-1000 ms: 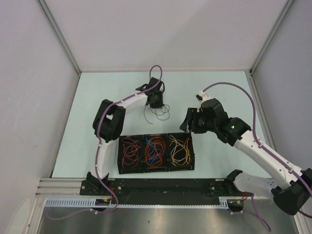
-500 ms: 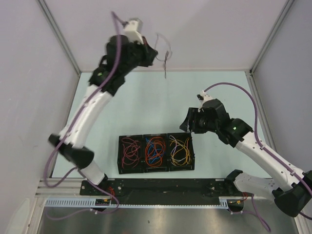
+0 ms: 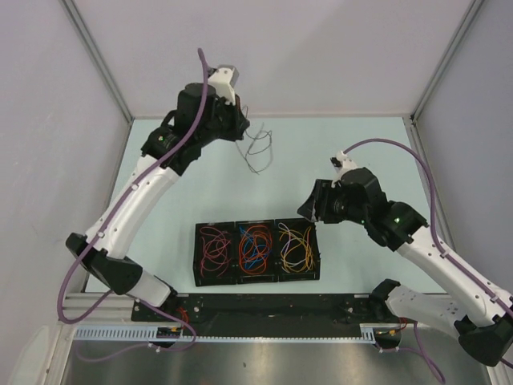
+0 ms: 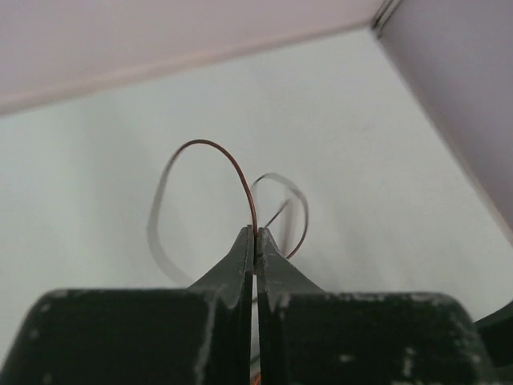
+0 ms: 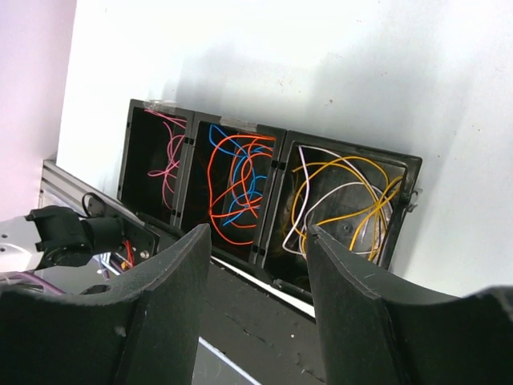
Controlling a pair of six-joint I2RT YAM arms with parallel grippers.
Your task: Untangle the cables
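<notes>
My left gripper (image 3: pixel 242 130) is raised high over the far middle of the table and is shut on a thin brown cable (image 4: pixel 232 172). Its loops (image 3: pixel 260 151) dangle below the fingers, off the table. My right gripper (image 3: pixel 309 207) is open and empty, hovering just right of and above three black bins (image 3: pixel 256 277). The bins hold sorted cables: pink and red on the left (image 5: pixel 168 156), orange and blue in the middle (image 5: pixel 240 188), yellow and white on the right (image 5: pixel 345 204).
The bins sit in a row near the table's front edge. A black rail (image 3: pixel 264 309) runs along the front between the arm bases. Grey walls enclose the pale table (image 3: pixel 361 152) on the left, back and right.
My left arm lifted the brown cable off the table, swung high toward the back wall, then came down a little. My right gripper shifted slightly.
</notes>
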